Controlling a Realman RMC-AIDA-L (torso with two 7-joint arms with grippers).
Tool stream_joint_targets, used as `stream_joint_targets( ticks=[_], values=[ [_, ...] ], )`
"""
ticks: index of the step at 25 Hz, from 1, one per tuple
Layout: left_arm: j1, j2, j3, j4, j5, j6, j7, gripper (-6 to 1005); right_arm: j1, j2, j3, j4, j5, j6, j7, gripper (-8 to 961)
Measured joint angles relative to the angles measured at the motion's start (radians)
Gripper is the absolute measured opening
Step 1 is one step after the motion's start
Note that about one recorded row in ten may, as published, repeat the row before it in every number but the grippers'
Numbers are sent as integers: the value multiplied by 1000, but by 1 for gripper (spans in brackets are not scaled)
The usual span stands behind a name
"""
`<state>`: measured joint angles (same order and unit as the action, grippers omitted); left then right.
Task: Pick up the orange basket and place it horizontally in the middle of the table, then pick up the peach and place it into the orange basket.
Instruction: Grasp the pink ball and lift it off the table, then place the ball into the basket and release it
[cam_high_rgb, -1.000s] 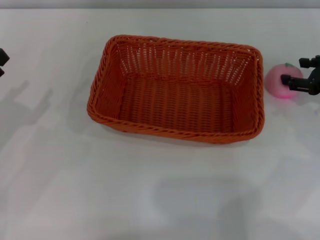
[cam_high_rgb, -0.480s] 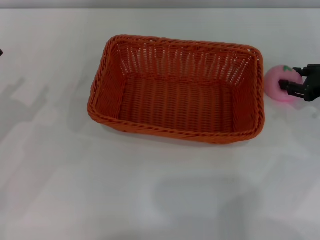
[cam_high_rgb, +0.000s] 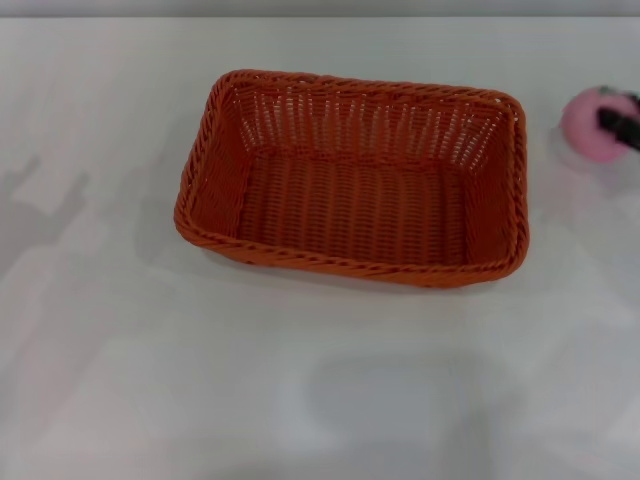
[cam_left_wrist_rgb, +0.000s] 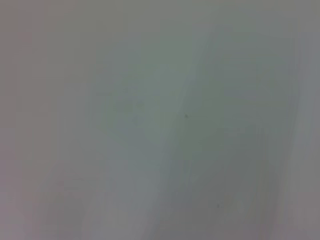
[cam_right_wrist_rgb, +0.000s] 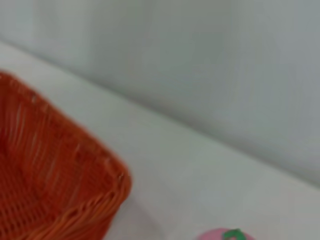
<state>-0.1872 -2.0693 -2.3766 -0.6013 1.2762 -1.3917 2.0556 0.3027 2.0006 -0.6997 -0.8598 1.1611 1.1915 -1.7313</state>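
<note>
The orange basket (cam_high_rgb: 352, 178) lies lengthwise across the middle of the white table (cam_high_rgb: 300, 380), open side up and with nothing in it. The pink peach (cam_high_rgb: 590, 127) hangs just off the table beyond the basket's right end, with a faint shadow under it. My right gripper (cam_high_rgb: 618, 124) is shut on it at the right edge of the head view, and only one dark finger shows. The right wrist view catches a corner of the basket (cam_right_wrist_rgb: 50, 175) and the top of the peach (cam_right_wrist_rgb: 222, 235) with its green leaf mark. My left gripper is out of view.
The left wrist view shows only bare grey wall (cam_left_wrist_rgb: 160, 120). A pale wall (cam_right_wrist_rgb: 200, 60) runs behind the table's far edge. Arm shadows fall on the table at the left (cam_high_rgb: 40, 200).
The right gripper closed on the peach and has carried it up and to the right, off the table. The left gripper drew away past the left edge of the head view.
</note>
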Motion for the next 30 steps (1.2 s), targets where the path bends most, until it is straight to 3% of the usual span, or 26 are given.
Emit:
stream_joint_targets(
  ticks=[6,12,16,21,30],
  values=[
    [3,0,0,3,0,2,8,726,-4,1,128,-80,36,137,-3,277],
    [3,0,1,8,0,2,9,726,5,3,122,-92,160,312,-5,231],
    [3,-3,0,9,0,2,10,725,10,4,10,-53,260,362,-23,206],
    [3,-4,0,10,0,2,14,725,37,6,-205,52,369,317,-105,173],
    [3,-5,1,11,0,-2,21,725,132,9,-325,257,365,225,-229,148]
  ],
)
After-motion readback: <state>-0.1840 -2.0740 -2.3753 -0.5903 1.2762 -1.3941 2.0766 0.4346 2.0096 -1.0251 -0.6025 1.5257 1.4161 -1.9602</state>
